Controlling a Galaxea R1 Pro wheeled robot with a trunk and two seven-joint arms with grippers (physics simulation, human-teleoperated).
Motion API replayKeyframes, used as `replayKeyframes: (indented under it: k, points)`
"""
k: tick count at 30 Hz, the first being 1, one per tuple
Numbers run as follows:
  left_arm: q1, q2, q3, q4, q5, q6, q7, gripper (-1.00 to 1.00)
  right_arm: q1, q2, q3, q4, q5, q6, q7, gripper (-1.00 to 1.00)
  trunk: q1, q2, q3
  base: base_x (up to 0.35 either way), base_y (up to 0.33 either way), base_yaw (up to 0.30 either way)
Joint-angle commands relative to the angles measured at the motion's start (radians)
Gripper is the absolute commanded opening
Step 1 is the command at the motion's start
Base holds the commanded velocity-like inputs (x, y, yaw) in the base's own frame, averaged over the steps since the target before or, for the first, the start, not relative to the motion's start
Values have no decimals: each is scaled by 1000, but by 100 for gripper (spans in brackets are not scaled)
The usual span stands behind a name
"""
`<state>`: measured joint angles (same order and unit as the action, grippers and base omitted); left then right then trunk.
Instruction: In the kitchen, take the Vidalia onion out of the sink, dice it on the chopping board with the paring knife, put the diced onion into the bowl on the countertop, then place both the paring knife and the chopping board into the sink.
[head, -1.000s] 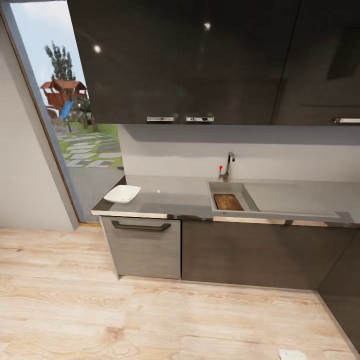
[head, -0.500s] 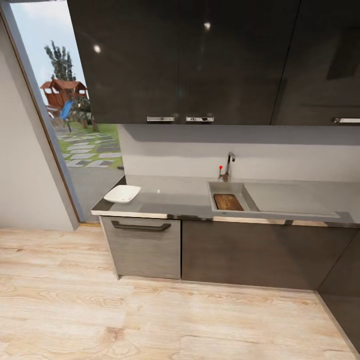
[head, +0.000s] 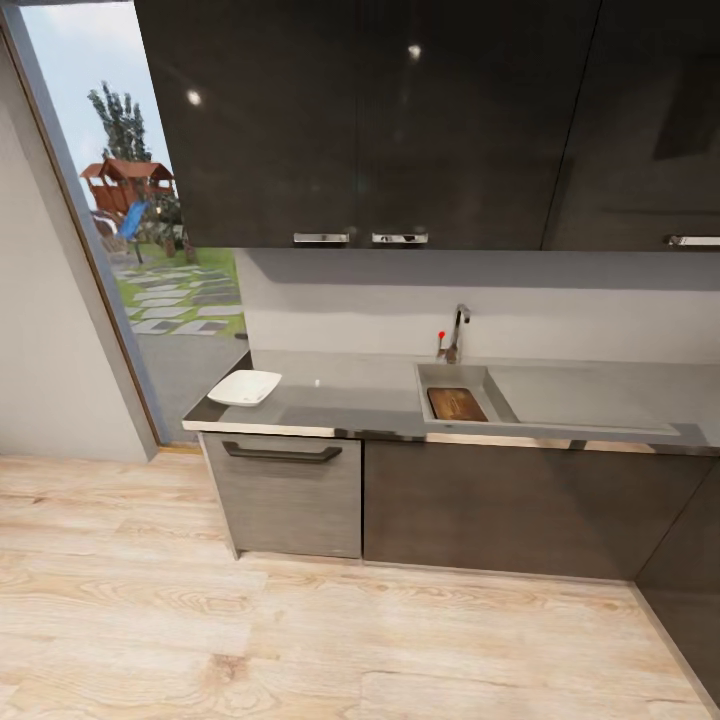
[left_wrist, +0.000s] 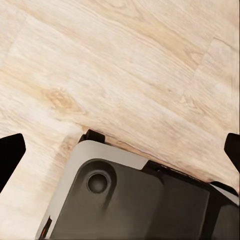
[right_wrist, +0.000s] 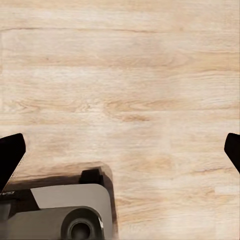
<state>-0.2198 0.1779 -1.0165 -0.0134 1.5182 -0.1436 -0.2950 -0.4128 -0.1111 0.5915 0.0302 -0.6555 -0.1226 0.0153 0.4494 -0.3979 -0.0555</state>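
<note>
The steel sink (head: 440, 373) is set in the dark grey countertop (head: 350, 398) ahead of me, across a stretch of floor. The brown chopping board (head: 456, 404) lies inside its basin. A white bowl (head: 245, 387) rests near the countertop's left end. I cannot make out the paring knife or the onion. My left gripper (left_wrist: 122, 150) is open and points down at the plank floor with nothing between its fingers. My right gripper (right_wrist: 122, 149) is also open and empty above the floor.
The chrome tap (head: 457, 330) stands behind the basin, and the drainboard (head: 575, 397) runs to its right. Dark wall cabinets (head: 400, 120) hang above. An open doorway (head: 150, 260) lies left of the counter. My own base (left_wrist: 125, 200) sits under the grippers.
A small pale part at the head view's bottom right edge has dropped out of sight. The counter, sink, board and bowl have not moved.
</note>
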Motion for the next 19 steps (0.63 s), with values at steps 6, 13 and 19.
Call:
replayKeyframes:
  k: [6,13,19]
  points:
    - [-1,-44,-9,-2,11,-4,-2,100,-1,40,8,2,-8,-5,2,100,1,-2,-2,0,0,0]
    - [-1,-75,-7,-2,10,-5,-1,100,-1,47,7,3,-9,-5,2,100,1,-2,-2,0,0,0]
    - [-1,-76,-5,-1,10,-5,-2,100,-1,48,7,3,-8,-5,2,100,1,-2,-2,0,0,0]
